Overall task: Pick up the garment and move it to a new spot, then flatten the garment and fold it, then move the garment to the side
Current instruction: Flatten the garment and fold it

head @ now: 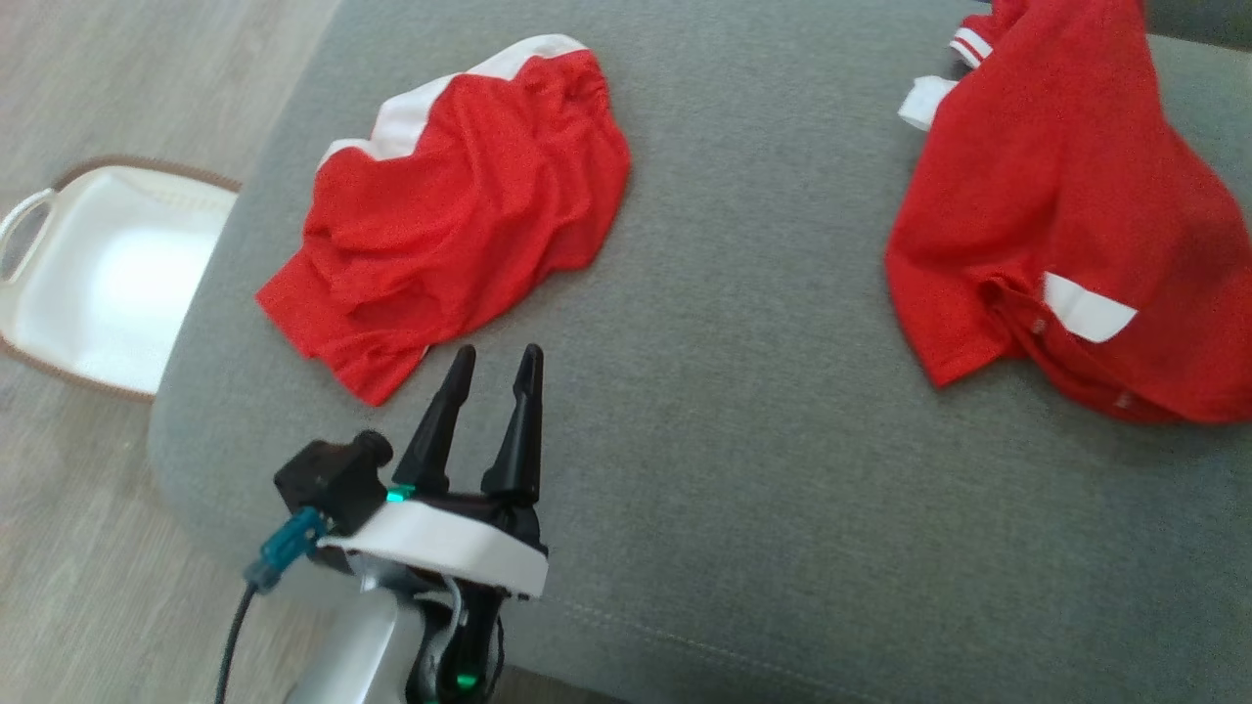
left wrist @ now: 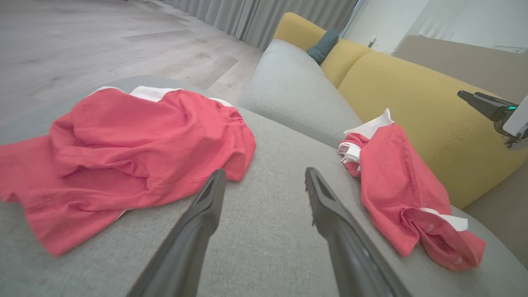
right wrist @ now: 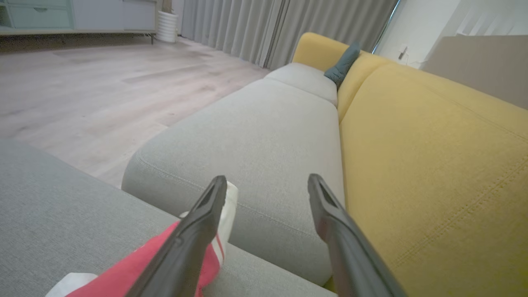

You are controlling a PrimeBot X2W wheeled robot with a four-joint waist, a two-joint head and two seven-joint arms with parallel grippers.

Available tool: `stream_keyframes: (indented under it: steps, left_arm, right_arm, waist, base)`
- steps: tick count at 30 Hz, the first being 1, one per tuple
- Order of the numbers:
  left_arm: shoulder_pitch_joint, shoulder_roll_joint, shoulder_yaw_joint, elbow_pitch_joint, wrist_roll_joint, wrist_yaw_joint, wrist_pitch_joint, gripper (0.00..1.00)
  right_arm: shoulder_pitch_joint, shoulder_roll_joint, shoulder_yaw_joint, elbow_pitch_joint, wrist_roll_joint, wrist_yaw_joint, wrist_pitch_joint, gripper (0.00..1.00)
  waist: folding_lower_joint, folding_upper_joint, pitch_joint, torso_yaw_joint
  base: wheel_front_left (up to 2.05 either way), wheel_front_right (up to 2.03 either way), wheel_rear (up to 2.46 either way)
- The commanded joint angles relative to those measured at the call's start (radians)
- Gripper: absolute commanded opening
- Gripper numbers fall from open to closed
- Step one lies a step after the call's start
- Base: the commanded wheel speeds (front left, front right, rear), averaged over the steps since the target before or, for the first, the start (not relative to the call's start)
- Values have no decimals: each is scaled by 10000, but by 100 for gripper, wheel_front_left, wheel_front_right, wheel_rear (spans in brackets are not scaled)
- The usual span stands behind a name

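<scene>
I see 2 red garments on the grey cushion [head: 763, 391]. The left garment [head: 460, 210] sits crumpled just ahead of my left gripper [head: 498, 354], fingers apart, gripping nothing. The right garment [head: 1066, 215] lies bunched well apart, far right. My right gripper [right wrist: 267, 181] hangs off to the right of it, fingers apart too, empty.

Soft, even daylight in all three feeds, with only faint shadows in the folds of the red shirt [head: 469, 205]. The white basket [head: 108, 274] is blown out, no detail inside. Head feed is slightly soft and grainy. My wrist feeds bend at the edges and the sofa [right wrist: 433, 165] lines curve. My left fingers [left wrist: 194, 235] are out of focus up close, and that feed washes red to pink. Brightest patch is the wall [right wrist: 425, 20], top right.
</scene>
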Motion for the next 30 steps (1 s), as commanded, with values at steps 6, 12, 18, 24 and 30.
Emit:
stream_keyframes:
  steps: [6,12,18,24,30]
  left_arm:
    - [-485,33,562,-432,122,49,-122,100]
    - [-316,33,894,-543,324,57,-122,100]
    - [-12,33,1228,-680,440,114,-122,100]
    - [415,33,1391,-641,506,71,-122,100]
    - [597,33,1370,-603,561,17,-122,100]
  right_arm:
    - [379,1022,-599,-260,11,-7,-1331,100]
    - [1978,1825,-878,-1693,483,-7,-1629,100]
    - [4944,2499,-1599,-4540,1073,-7,-1637,100]
    - [8094,3422,-2155,-6743,923,-7,-1637,100]
    - [10014,3921,-2698,-8237,795,-7,-1207,100]
  waist:
    - [-1,0,-531,-878]
    - [-1,0,-1221,-1796]
    - [-1,0,-1727,-2544]
    - [-1,0,-2050,-3039]
    - [-1,0,-2074,-3164]
  base:
    - [0,0,0]
    - [0,0,0]
    - [0,0,0]
    - [0,0,0]
    - [0,0,0]
